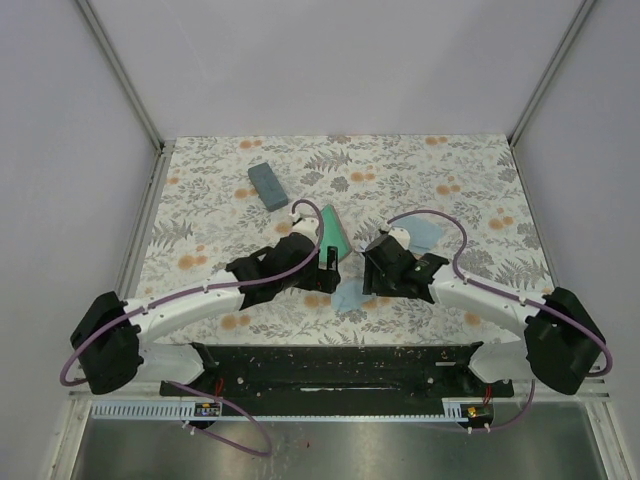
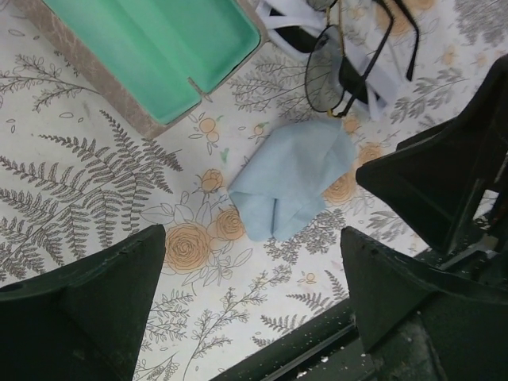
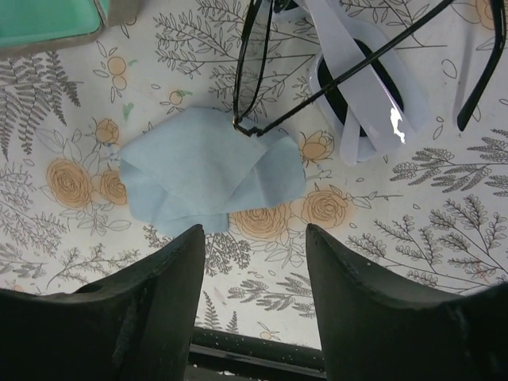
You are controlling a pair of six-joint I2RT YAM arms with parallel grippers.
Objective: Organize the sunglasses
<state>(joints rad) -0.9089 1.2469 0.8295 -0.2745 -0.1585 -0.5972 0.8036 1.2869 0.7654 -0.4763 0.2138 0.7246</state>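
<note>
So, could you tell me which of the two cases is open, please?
The tan case with the mint-green lining, nearer the front, is open; the slate-blue case, farther back on the left, is closed.

Left claw (image 2: 252,238): dark fingers (image 2: 95,302) spread wide, nothing between them, above the floral-print table (image 2: 87,182). Crumpled light blue cloth (image 2: 294,178) lies on the table near centre. Open case (image 2: 151,48), mint-green lining, tan wall, upper left. Sunglasses (image 2: 341,71), thin black frame, upper right, just beyond the cloth, overlapping a white-and-black object (image 2: 298,20) I cannot identify.
</note>
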